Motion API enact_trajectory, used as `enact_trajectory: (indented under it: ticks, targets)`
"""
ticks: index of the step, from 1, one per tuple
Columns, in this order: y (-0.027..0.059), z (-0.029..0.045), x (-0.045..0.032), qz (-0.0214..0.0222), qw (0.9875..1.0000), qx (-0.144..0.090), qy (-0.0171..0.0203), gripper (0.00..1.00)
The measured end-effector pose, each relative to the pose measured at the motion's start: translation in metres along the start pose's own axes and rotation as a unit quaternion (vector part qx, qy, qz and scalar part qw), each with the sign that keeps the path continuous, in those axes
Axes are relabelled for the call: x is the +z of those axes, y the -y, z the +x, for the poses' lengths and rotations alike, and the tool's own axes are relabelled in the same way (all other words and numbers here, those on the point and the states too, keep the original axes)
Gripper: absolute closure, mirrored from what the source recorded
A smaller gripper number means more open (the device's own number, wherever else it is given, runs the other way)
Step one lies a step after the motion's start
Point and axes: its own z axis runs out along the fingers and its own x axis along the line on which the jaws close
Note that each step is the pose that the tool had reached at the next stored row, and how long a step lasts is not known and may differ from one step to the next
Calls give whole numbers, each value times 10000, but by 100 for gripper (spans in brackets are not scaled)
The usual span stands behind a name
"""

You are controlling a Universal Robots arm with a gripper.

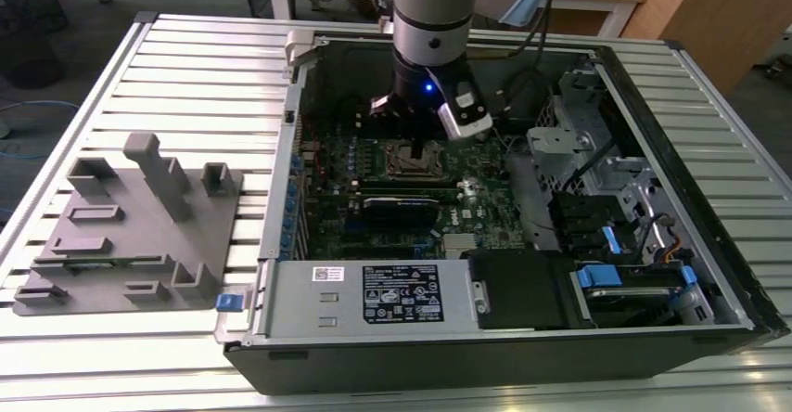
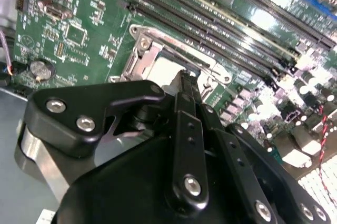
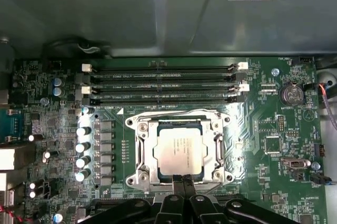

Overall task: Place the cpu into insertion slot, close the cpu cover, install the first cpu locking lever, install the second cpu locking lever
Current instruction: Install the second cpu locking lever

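Note:
The cpu (image 3: 179, 151) lies with its silver-grey top up in the insertion slot (image 3: 141, 153) on the green board. The silvery cpu cover (image 3: 217, 148) lies flat around the chip, which shows through the cover's cutout. My gripper (image 3: 183, 183) is shut with nothing visible between its fingers, and its tips sit at one edge of the cover. In the second wrist view the gripper (image 2: 185, 79) hangs just over the cpu (image 2: 164, 70) and cover (image 2: 141, 56). In the exterior view the gripper (image 1: 415, 134) stands above the insertion slot (image 1: 415, 160) inside the open computer case.
Long black memory slots (image 3: 163, 84) run beside the socket, and a row of capacitors (image 3: 83, 145) stands on another side. The case wall (image 3: 158, 8) rises behind the board. A power supply (image 1: 365, 293), a drive cage (image 1: 594, 180) and a grey fixture block (image 1: 130, 226) surround the work area.

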Motion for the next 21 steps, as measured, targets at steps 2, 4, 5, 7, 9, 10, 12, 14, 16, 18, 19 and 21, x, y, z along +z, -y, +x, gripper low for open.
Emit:
enact_trajectory:
  ticks: [2, 4, 5, 7, 9, 10, 12, 14, 16, 18, 19, 21]
  targets:
    - [-1, -1, -15, -4, 10000, 0, 0, 89]
    - [0, -2, -16, -6, 10000, 0, 1, 89]
    - [2, -2, -17, -6, 10000, 0, 0, 89]
    - [3, -2, -18, -5, 10000, 0, 0, 89]
    - [6, -2, -18, -5, 10000, 0, 0, 89]
    - [11, -2, -18, -5, 10000, -1, 0, 89]
    - [27, -3, -20, -5, 10000, -1, 0, 89]
    - [43, -3, -21, -4, 10000, 0, 0, 89]
    - [51, -3, -22, -5, 10000, 0, 0, 89]
    - [51, -3, -21, -5, 10000, 0, 0, 89]
    - [51, -3, -22, -5, 10000, 0, 0, 89]
    - [52, -3, -22, -4, 10000, 0, 0, 89]
